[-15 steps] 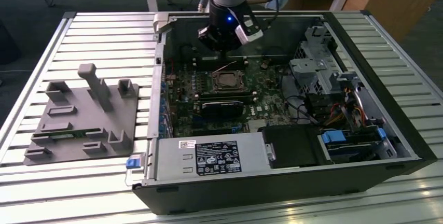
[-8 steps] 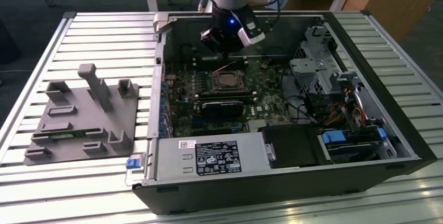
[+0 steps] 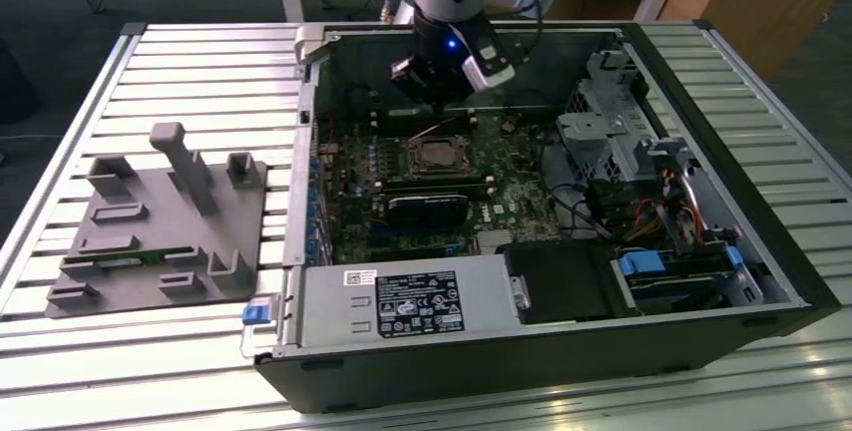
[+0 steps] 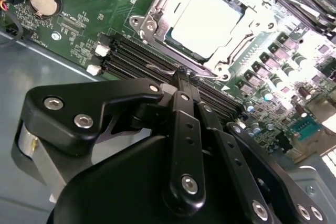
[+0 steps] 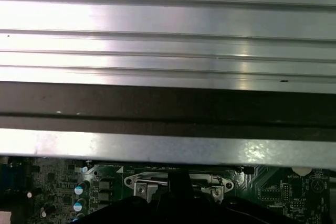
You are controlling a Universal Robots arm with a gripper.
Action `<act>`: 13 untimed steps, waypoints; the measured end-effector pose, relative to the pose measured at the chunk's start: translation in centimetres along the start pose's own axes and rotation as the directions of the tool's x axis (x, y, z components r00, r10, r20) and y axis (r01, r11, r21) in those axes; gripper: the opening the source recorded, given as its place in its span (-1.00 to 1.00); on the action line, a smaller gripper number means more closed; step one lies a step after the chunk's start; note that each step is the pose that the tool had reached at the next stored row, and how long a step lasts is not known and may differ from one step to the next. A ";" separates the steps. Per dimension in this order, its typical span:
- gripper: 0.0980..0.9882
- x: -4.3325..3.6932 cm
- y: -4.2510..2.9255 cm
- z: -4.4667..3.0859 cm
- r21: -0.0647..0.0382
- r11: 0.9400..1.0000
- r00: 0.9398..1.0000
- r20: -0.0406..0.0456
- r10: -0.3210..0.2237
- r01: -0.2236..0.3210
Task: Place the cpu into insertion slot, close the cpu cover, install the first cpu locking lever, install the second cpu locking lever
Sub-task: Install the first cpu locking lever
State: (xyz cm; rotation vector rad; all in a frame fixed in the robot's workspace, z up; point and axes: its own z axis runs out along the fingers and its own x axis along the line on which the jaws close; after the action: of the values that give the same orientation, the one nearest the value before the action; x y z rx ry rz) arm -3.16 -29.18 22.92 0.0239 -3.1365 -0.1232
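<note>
The cpu [image 4: 207,22] lies flat in the insertion slot [image 3: 437,157], its pale silver top facing up. The cpu cover [image 4: 152,9], a silvery frame, sits around the chip and looks lowered onto it. In the second wrist view my gripper [image 4: 184,74] has its black fingers [image 4: 181,108] pressed together, empty, with the tips just off the socket's near edge. A thin metal locking lever [image 4: 157,69] runs beside the tips; I cannot tell whether they touch it. In the exterior view the gripper [image 3: 429,102] hangs over the board just behind the socket.
The open computer case [image 3: 533,351] lies on a slatted metal table [image 3: 200,62]. Memory slots [image 4: 131,56] run between the gripper and the socket. A black card [image 3: 426,207] sits in front of the socket, drive cages [image 3: 613,142] at the exterior view's right, a grey fixture [image 3: 160,221] at its left.
</note>
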 end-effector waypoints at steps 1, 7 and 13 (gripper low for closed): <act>-0.98 -0.04 0.00 0.05 0.000 1.000 1.000 0.000 0.000 0.000; -0.98 -0.24 0.06 0.34 0.000 1.000 1.000 0.000 -0.001 0.001; -0.98 -0.61 0.15 0.58 0.000 1.000 1.000 0.000 -0.001 0.001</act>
State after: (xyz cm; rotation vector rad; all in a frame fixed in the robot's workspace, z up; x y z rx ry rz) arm -2.56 -28.98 22.36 0.0255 -3.1364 -0.1231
